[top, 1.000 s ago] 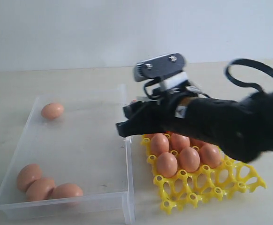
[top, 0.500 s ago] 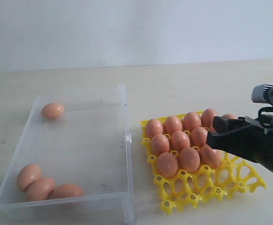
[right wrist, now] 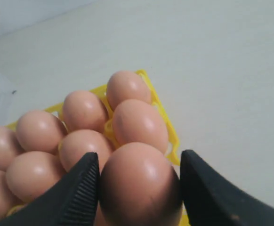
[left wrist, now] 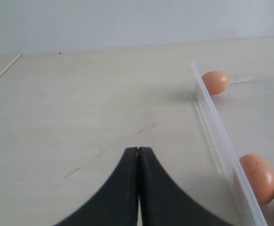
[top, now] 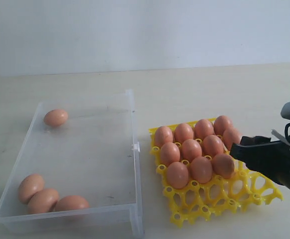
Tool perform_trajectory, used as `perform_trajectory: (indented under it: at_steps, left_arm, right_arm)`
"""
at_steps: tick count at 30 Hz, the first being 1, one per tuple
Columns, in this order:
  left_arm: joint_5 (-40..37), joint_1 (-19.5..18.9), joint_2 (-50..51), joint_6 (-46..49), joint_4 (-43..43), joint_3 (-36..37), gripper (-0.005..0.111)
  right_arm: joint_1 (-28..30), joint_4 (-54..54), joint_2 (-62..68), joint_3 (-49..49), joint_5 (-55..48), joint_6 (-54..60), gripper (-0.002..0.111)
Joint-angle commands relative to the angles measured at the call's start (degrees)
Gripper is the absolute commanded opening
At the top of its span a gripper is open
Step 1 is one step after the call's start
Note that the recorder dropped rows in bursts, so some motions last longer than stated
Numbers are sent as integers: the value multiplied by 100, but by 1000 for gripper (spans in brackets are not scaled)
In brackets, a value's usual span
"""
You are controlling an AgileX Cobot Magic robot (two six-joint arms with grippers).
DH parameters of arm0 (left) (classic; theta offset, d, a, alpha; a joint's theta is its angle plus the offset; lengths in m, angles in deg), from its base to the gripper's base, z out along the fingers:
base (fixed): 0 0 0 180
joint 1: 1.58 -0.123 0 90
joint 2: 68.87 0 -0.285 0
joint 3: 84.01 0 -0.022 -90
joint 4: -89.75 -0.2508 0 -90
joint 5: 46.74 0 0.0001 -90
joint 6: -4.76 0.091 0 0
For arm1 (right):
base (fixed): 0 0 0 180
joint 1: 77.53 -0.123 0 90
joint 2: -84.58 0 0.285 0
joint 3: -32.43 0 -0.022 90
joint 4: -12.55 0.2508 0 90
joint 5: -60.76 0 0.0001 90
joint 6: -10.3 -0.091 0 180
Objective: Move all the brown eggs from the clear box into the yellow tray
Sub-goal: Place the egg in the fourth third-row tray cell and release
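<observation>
Clamps one held egg [right wrist: 139, 186] between both ribbed fingers [right wrist: 83, 186] of the right gripper [right wrist: 139, 160], pads pressed against its two sides, at the edge of the yellow tray [top: 205, 209] farthest from the clear box [top: 85, 216]. Lines that egg up with two others along the same tray edge, third from the tray's far corner. Impossible to tell whether seated in its cup or hanging just above it, with the black gripper body hiding that spot in the exterior view.

Shows eleven other brown eggs [top: 191, 149] seated in the tray: four in the far row, four in the second, three in the third, packed shoulder to shoulder. Presents the tray's nearest row as open yellow lattice.

Counts four eggs in the clear box, set just beside the tray on the side away from the right gripper. Places a lone egg [top: 56, 117] in the box corner farthest from the tray, and a cluster of three [top: 44, 200], touching one another, against the wall farthest from the tray at its near end.

Shuts the left gripper [left wrist: 138, 150] tight, fingers flush against each other with nothing between them, over the pale table [left wrist: 80, 103] outside the box wall farthest from the tray.
</observation>
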Motion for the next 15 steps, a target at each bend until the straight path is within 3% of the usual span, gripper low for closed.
perform_trajectory:
  at_steps: [1,10,15]
  left_arm:
    - [27,-14,25,8,-17,-26,0]
    - [27,-14,25,8,-17,-26,0]
    - [27,-14,25,8,-17,-26,0]
  right_arm:
    - [35,-211,542,23,395,-380,0]
    - [35,-503,1090,13,1227,-652,0]
    - [35,-661,1589,-410,1190,-641,0]
